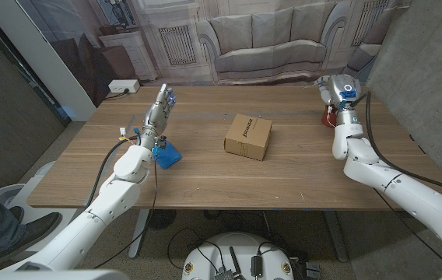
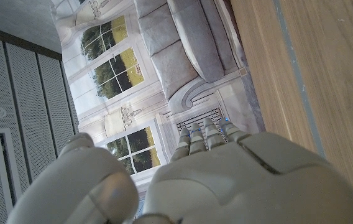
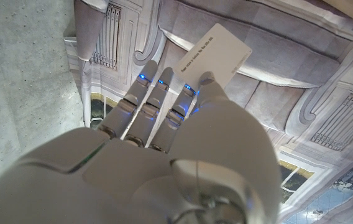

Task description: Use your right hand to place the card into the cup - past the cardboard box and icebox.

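Wooden table (image 1: 205, 179) in front of a printed sofa backdrop. Head view: your right hand (image 1: 338, 89) is up at the far right corner, over something red (image 1: 330, 117) that is mostly hidden behind the wrist; probably the cup, can't confirm. Cardboard box (image 1: 249, 136) sits mid-table, well apart from that hand. Left hand (image 1: 159, 109) points forward, about level, fingers apart, holding nothing, with a blue object (image 1: 167, 155) near its wrist. Icebox: can't identify one.

Left wrist view: back of the left hand (image 2: 214, 180), fingers extended, nothing held. No task info.

Right wrist view: the card (image 3: 217, 56) is pinched at one end by the fingertips (image 3: 204, 81), most of it sticking out past them. The head view shows only a thin pale sliver at the right fingertips, most likely the card edge-on.

Risks: the pinch is shallow, so the card could pivot or slip. You can't see the cup mouth in either view, so a release could miss the rim.
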Controlling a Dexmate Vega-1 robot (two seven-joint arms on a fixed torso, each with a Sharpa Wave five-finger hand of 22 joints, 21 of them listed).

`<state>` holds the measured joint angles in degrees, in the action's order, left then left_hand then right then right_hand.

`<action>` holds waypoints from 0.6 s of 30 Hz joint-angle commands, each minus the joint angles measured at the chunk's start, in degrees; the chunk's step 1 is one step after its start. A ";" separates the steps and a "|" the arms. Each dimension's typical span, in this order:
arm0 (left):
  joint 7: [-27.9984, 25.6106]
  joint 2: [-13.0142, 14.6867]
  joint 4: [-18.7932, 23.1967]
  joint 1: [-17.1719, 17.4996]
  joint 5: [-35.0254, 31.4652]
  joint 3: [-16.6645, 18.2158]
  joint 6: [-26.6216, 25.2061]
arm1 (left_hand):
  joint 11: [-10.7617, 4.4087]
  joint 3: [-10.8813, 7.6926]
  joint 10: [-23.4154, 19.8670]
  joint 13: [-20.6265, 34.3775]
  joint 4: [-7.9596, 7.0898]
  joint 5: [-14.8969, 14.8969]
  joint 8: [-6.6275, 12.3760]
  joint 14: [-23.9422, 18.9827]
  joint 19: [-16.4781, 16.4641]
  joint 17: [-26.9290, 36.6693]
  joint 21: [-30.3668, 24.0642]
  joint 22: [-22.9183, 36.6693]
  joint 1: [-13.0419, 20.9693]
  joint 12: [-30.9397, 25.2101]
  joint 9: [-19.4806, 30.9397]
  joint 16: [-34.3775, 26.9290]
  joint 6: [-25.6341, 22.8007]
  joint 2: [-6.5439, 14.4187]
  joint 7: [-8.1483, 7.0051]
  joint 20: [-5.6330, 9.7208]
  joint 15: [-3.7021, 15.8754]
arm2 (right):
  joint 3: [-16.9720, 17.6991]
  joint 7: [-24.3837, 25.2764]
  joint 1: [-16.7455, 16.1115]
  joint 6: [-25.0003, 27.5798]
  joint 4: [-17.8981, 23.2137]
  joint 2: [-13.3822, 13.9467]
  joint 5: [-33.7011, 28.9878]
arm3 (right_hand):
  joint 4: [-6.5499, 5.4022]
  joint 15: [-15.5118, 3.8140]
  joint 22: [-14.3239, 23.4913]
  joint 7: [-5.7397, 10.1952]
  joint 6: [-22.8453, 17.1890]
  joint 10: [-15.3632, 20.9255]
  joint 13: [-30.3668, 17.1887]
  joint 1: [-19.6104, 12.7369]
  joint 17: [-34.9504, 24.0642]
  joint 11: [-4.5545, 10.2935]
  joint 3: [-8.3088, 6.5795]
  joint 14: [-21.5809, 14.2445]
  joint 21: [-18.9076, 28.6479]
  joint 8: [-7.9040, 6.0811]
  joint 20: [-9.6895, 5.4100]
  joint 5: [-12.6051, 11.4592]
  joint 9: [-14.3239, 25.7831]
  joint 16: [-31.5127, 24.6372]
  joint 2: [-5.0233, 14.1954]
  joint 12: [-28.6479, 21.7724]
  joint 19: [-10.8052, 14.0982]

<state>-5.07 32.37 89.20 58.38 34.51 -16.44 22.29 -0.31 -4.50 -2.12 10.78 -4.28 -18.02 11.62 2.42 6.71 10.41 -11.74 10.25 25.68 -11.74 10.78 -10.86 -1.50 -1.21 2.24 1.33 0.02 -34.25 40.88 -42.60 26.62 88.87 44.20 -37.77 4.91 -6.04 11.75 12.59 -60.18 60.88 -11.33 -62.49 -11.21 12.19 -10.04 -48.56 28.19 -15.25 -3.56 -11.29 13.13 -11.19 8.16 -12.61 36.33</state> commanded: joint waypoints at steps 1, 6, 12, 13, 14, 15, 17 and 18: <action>0.02 -0.39 -0.80 -0.11 0.15 0.38 1.01 | 0.01 0.39 -0.33 0.29 -0.20 0.08 0.04 0.21 0.21 0.14 0.18 0.20 0.50 -0.30 0.09 -0.08 -0.27 -0.04 0.12 0.16 0.21 | 0.18 -0.84 0.52 3.09 -1.14 0.29 1.42 | 0.16 -6.66 -0.04 0.17 -0.63 0.58 -0.25 -0.62 -0.12 0.03 0.04 -0.53 0.25 -0.17 -7.63 -0.14 0.17 -0.12 0.17 -0.14 -0.24; 0.08 -0.47 -0.91 -0.03 0.44 0.47 1.02 | -0.07 0.42 -0.33 0.29 -0.19 0.08 0.04 0.20 0.20 0.14 0.17 0.20 0.54 -0.29 0.09 -0.07 -0.30 0.00 0.17 0.17 0.18 | -0.21 -1.57 1.06 4.23 -1.82 0.27 1.84 | 0.08 -6.67 -0.05 0.16 -0.67 0.61 -0.29 -0.68 -0.12 0.03 0.10 -0.51 0.31 -0.11 -7.62 -0.11 0.17 -0.10 0.19 -0.17 -0.30; 0.35 -0.60 -1.31 -0.45 0.53 0.19 0.69 | -0.04 0.47 -0.38 0.29 -0.18 0.09 0.05 0.20 0.21 0.14 0.17 0.20 0.60 -0.30 0.09 -0.06 -0.37 0.05 0.22 0.16 0.19 | -1.03 -2.29 1.79 5.02 -2.95 0.32 2.11 | 0.02 -6.67 -0.06 0.17 -0.74 0.58 -0.32 -0.72 -0.12 0.03 0.15 -0.52 0.38 -0.15 -7.62 -0.09 0.31 -0.11 0.20 -0.20 -0.37; 0.38 -0.67 -1.41 -0.55 0.53 0.14 0.69 | -0.04 0.47 -0.38 0.29 -0.18 0.09 0.05 0.19 0.20 0.14 0.17 0.20 0.60 -0.30 0.09 -0.06 -0.38 0.05 0.22 0.17 0.18 | -1.15 -2.42 1.88 5.27 -3.07 0.30 2.15 | 0.01 -6.67 -0.06 0.16 -0.67 0.55 -0.29 -0.73 -0.13 0.03 0.15 -0.51 0.39 -0.07 -7.62 -0.08 0.23 -0.12 0.22 -0.17 -0.37; 0.43 -0.71 -1.52 -0.67 0.50 0.08 0.69 | -0.03 0.48 -0.37 0.29 -0.18 0.10 0.05 0.23 0.20 0.14 0.17 0.20 0.62 -0.29 0.09 -0.05 -0.38 0.06 0.21 0.17 0.09 | -1.29 -2.58 1.98 5.64 -3.16 0.27 2.13 | -0.02 -6.68 -0.06 0.16 -0.69 0.52 -0.23 -0.74 -0.12 0.03 0.15 -0.48 0.38 -0.07 -7.62 -0.08 0.26 -0.11 0.24 -0.13 -0.44; 0.51 -0.74 -1.59 -0.76 0.51 0.02 0.67 | -0.09 0.49 -0.38 0.29 -0.18 0.10 0.04 0.24 0.19 0.14 0.17 0.20 0.63 -0.30 0.09 -0.04 -0.37 0.07 0.19 0.16 0.11 | -1.49 -2.71 2.08 6.04 -3.25 0.27 2.01 | -0.01 -6.68 -0.06 0.16 -0.69 0.53 -0.26 -0.77 -0.12 0.03 0.16 -0.47 0.38 -0.07 -7.62 -0.07 0.27 -0.10 0.23 -0.15 -0.46; 0.60 -0.81 -1.74 -0.93 0.51 -0.09 0.61 | -0.07 0.50 -0.39 0.29 -0.18 0.10 0.03 0.18 0.19 0.14 0.16 0.20 0.64 -0.30 0.09 -0.06 -0.35 0.08 0.11 0.16 0.15 | -1.74 -3.03 2.22 6.76 -3.32 0.29 1.95 | 0.01 -6.69 -0.08 0.16 -0.68 0.56 -0.31 -0.82 -0.13 0.02 0.15 -0.50 0.41 -0.04 -7.62 -0.09 0.22 -0.12 0.21 -0.20 -0.41; 0.60 -0.87 -1.82 -1.01 0.54 -0.14 0.56 | -0.08 0.51 -0.38 0.29 -0.18 0.10 0.02 0.20 0.20 0.14 0.17 0.20 0.65 -0.29 0.09 -0.05 -0.33 0.09 0.13 0.16 0.14 | -1.85 -3.22 2.26 6.90 -3.32 0.41 1.99 | -0.02 -6.69 -0.07 0.16 -0.70 0.51 -0.33 -0.79 -0.12 0.02 0.18 -0.47 0.40 -0.08 -7.61 -0.08 0.31 -0.11 0.20 -0.20 -0.50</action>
<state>-4.83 31.85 88.10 58.05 34.87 -16.14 23.03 -0.31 -4.40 -2.11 10.78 -4.38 -18.02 11.62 2.42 6.70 10.41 -11.74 10.25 26.21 -11.74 10.78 -10.87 -1.49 -1.59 2.25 1.33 0.02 -34.93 39.03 -41.22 31.00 86.62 44.43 -36.04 4.91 -6.04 11.75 12.91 -60.50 60.87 -11.29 -63.02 -11.21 12.19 -10.04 -48.56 28.18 -14.95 -3.36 -11.28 13.19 -11.19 8.22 -12.61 36.14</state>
